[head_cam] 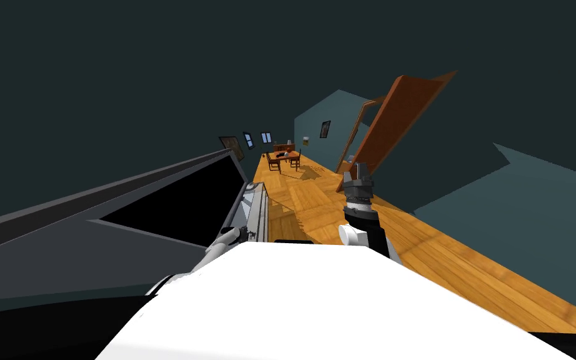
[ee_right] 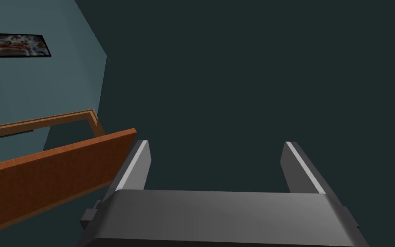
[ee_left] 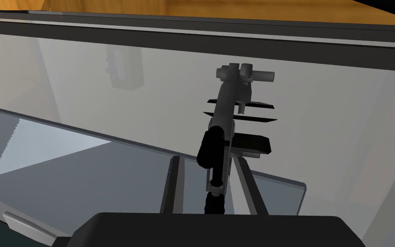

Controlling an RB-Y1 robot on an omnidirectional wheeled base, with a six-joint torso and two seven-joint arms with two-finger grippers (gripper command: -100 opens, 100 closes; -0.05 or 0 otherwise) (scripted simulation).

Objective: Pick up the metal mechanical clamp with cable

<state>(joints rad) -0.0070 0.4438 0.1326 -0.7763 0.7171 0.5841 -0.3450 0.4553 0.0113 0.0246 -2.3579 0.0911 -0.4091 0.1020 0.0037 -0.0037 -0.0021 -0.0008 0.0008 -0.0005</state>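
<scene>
Where the head view looks down, the left arm (head_cam: 225,237) reaches at lower centre into dark grey furniture (head_cam: 62,250), and the right gripper (head_cam: 360,170) hangs mid-frame before a brown door (head_cam: 399,119); at the left wrist, the left gripper (ee_left: 207,159) is drawn narrow around the grey clamp (ee_left: 231,90), which stands between its fingers against a pale panel (ee_left: 342,128); at the right wrist, the right gripper's fingers spread wide

Home, dining table (head_cam: 285,154), chairs (head_cam: 273,161), wooden floor (head_cam: 443,250)
</scene>
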